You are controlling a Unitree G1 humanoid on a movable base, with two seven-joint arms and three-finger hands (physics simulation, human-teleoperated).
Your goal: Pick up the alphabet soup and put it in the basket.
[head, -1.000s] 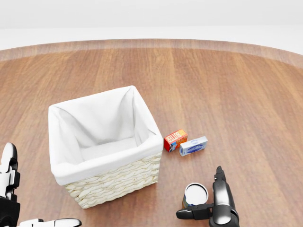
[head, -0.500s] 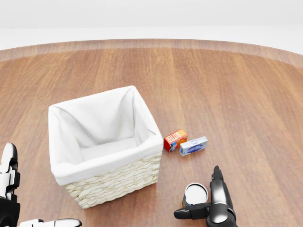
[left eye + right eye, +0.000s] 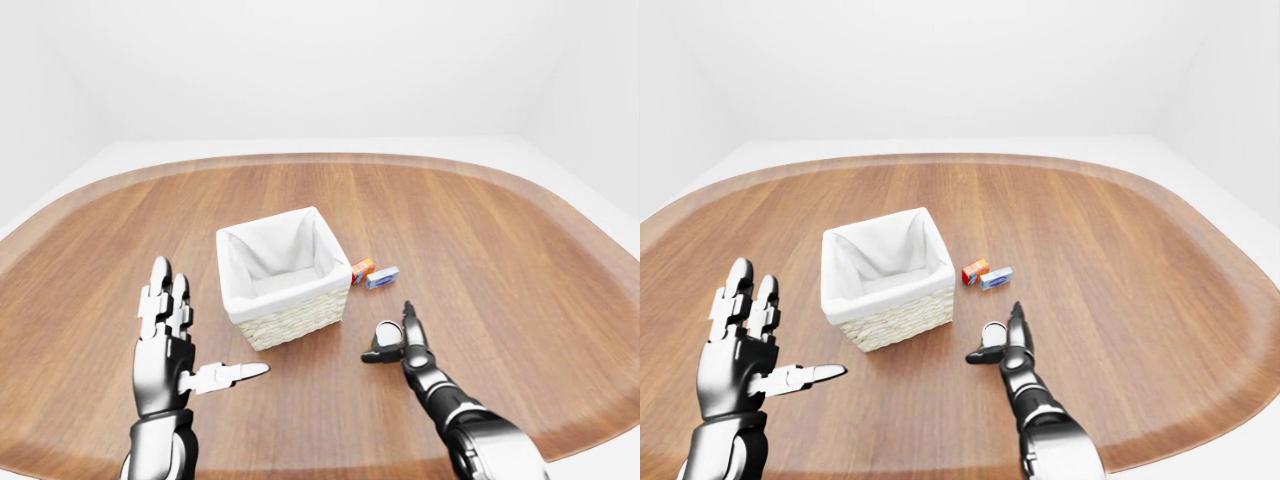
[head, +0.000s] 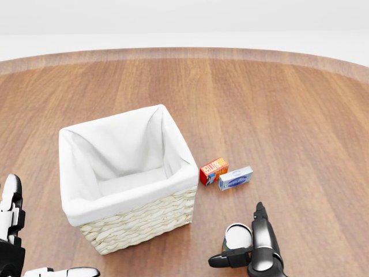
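The alphabet soup can stands upright on the wooden table, pale lid up, to the lower right of the basket in the head view. My right hand is open around it. Its fingers lie along the can's right side, and the thumb reaches left below the can. The wicker basket with a white cloth liner stands left of the can, and nothing shows inside it. My left hand is held up open, left of the basket and well apart from it.
A red-orange box and a blue-white box lie side by side just right of the basket, above the can. The round table's edge curves along the top of the eye views.
My right hand has edged left, closing in on the can's right side, with the thumb reaching further left below it. The can, basket and left hand have stayed put.
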